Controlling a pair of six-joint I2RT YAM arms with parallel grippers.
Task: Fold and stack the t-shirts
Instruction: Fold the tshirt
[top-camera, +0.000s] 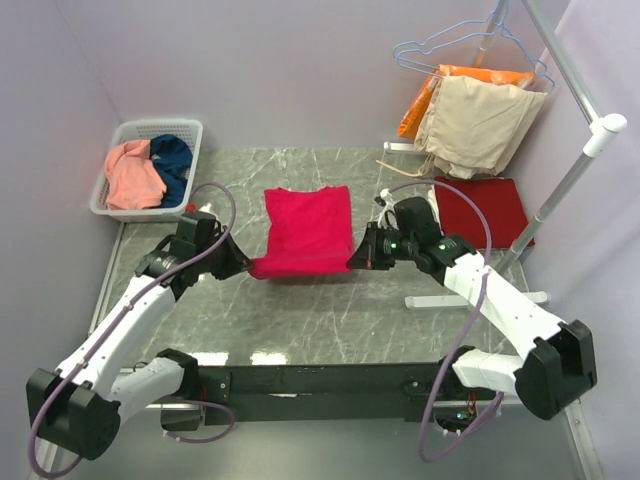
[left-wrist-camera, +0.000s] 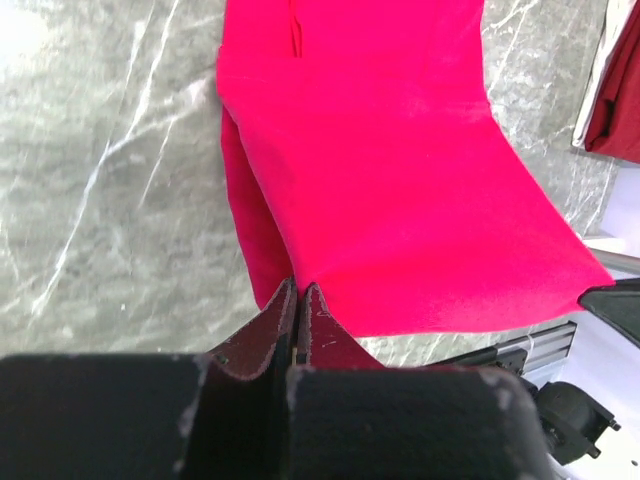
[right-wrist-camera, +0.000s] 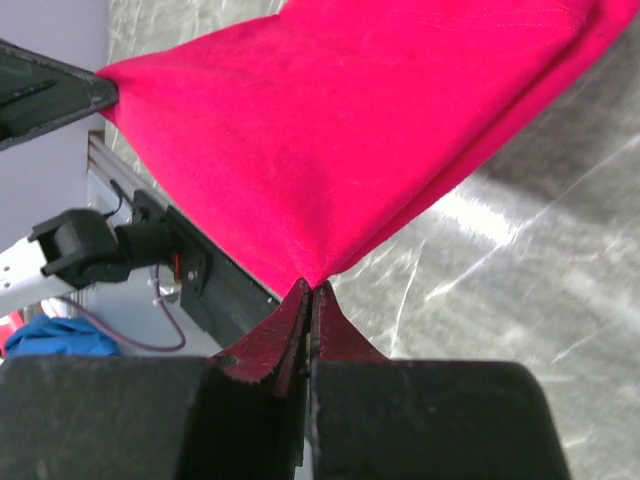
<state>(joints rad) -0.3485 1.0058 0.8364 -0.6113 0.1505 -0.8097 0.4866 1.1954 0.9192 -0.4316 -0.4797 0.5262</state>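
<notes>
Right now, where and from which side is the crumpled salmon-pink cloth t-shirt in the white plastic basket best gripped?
Probably from straight above, pinching a raised fold of the salmon-pink t-shirt: the white basket walls block its sides, and it lies bunched.

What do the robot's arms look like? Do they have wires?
The left arm and right arm are white tubes with chunky black joints. A purplish cable loops along each. Small green lights glow near the right wrist. The left gripper and right gripper have flat dark fingers.
</notes>
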